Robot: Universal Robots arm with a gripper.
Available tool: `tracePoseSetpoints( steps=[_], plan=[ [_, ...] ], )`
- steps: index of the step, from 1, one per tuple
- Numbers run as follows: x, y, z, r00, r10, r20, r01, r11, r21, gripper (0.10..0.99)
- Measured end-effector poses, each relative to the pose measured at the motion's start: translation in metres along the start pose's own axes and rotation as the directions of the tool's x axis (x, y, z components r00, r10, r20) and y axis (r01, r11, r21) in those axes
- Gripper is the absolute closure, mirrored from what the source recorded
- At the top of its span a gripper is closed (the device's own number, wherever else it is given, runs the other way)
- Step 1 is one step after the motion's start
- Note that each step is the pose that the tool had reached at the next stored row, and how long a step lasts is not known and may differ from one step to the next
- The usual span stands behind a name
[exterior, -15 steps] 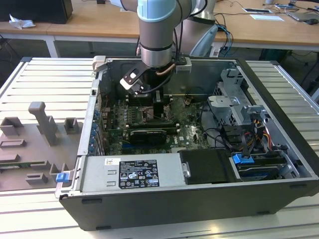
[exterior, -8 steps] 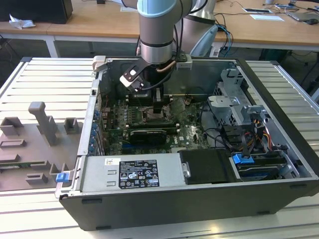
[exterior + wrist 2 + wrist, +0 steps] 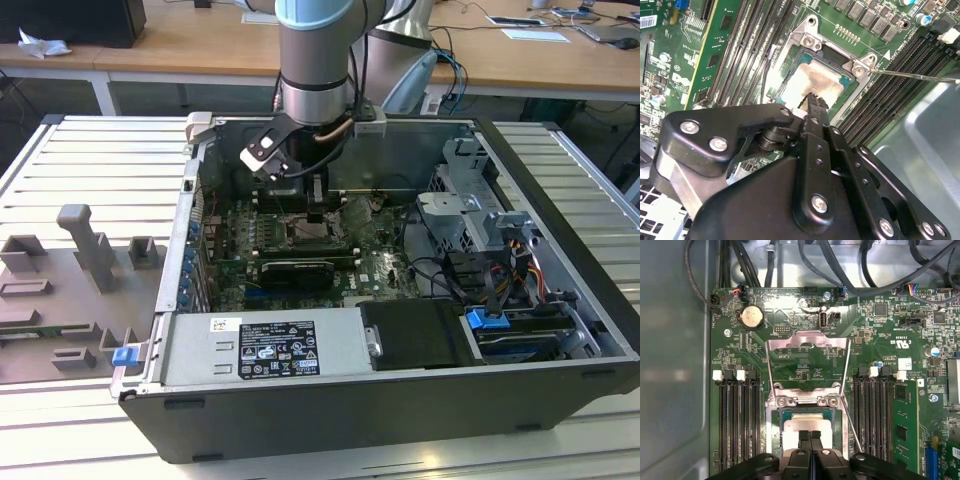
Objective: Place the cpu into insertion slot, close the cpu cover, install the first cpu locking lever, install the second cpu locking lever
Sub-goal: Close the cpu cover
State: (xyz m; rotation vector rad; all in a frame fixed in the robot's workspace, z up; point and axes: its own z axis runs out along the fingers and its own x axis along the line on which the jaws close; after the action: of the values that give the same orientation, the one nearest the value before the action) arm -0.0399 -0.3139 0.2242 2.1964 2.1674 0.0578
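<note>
- Status: cpu point(image 3: 807, 421) sat flat in the insertion slot point(image 3: 774, 427), so we judged step one done.
- Claw: gripper point(image 3: 810, 434) hung right over the cpu, its two fingers pinched together with nothing between them. We couldn't tell whether the tips touched the chip.
- Cover: cpu cover point(image 3: 807, 342) lay folded back off the slot toward the coin cell point(image 3: 751, 316), with bare board showing through its window. Not closed.
- Levers: one locking lever point(image 3: 915, 75) stuck out free from a slot corner, across the memory slots point(image 3: 890, 100). With the cover up, we judged both lever steps undone.
- Exterior view: gave us the whole open case point(image 3: 400, 400) with the gripper low over the board. The black expansion card point(image 3: 295, 270) was at 6 o'clock from the gripper and a grey fixture tray point(image 3: 60, 300) at 9 o'clock, outside the case. The arm hid the slot detail.
- First wrist view: open cover seen full on, fingers seen end-on.
- Second wrist view: cpu seating seen from an angle, plus the loose lever rod.
</note>
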Motion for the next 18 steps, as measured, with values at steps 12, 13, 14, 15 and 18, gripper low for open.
tracePoseSetpoints(
  steps=[12, 13, 14, 15, 18],
  plan=[
    [-0.0001, 0.0054, -0.0155, 1.0000, 0.000, 0.0003, 0.000, 1.0000, 0.008, 0.980],
    [-0.0001, 0.0057, -0.0155, 1.0000, 0.000, 0.0004, 0.000, 1.0000, 0.008, 0.980],
    [-0.0001, 0.0089, -0.0154, 1.0000, 0.000, 0.0007, 0.000, 1.0000, 0.009, 0.980],
    [0.0000, 0.0123, -0.0151, 1.0000, 0.000, 0.0006, 0.000, 1.0000, 0.009, 0.980],
    [-0.0001, 0.0173, -0.0245, 1.0000, 0.000, 0.0006, 0.000, 1.0000, 0.009, 0.980]
  ],
)
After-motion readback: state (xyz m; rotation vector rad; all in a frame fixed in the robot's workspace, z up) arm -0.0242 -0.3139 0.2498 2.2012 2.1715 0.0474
